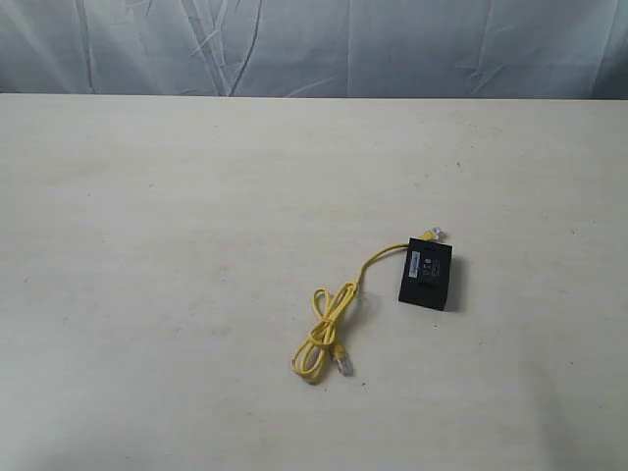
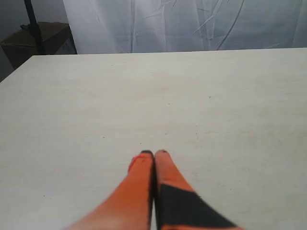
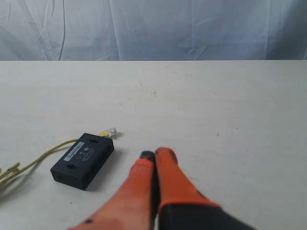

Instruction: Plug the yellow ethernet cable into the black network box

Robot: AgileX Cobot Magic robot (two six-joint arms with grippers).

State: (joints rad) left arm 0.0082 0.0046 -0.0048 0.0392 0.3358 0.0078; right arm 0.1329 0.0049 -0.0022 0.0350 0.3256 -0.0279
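The black network box (image 1: 426, 275) lies flat on the table, right of centre, its small label facing up. The yellow ethernet cable (image 1: 334, 314) curls to the box's left, with a loop and one clear plug (image 1: 344, 365) toward the front. Its other plug (image 1: 435, 235) rests just behind the box, not inserted. In the right wrist view the box (image 3: 82, 160) and that plug (image 3: 110, 132) sit beside my right gripper (image 3: 154, 154), which is shut and empty. My left gripper (image 2: 154, 153) is shut over bare table, with nothing in it. Neither gripper shows in the exterior view.
The pale table (image 1: 147, 245) stretches wide around the box and cable. A wrinkled grey-white curtain (image 1: 314, 44) hangs behind its far edge. A dark box on a stand (image 2: 33, 40) is off the table's corner in the left wrist view.
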